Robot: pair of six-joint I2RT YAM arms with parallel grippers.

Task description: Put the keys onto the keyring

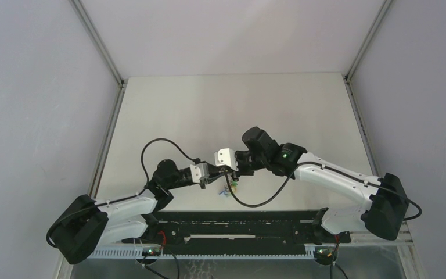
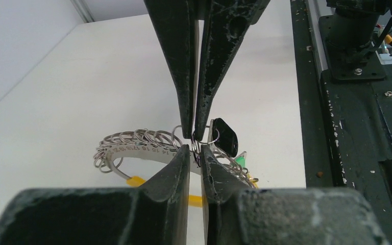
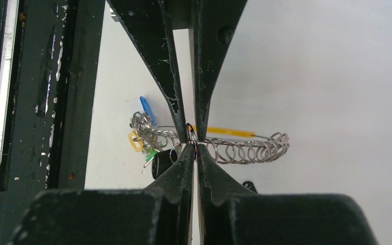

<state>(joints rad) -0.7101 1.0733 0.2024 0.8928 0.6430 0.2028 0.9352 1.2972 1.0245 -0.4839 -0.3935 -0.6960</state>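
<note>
left gripper is sitting at bottom centre of the left wrist view, fingers almost together, pinching thin wire at the thin silvery coiled metal keyring. right gripper is pointing down from top centre, tip to tip with the left, and is squeezed onto the same spot. neither arm is nearer, both are touching it.

key relation: the keyring's long axis is running left-right across both pairs of fingers. its coiled bulk is lying toward frame left. the keys are bunching just right of the tips: black-headed key right behind them, green-headed key below it. in the right wrist view it's mirrored, with the blue-headed key and yellow tag at centre left. judging from that, any threading move is going along that left-right axis, toward the key side.

the loop is not resting on the white table but hanging.

top view: both arms are reaching in low from the lower corners, wrists converging just below frame centre.
</note>
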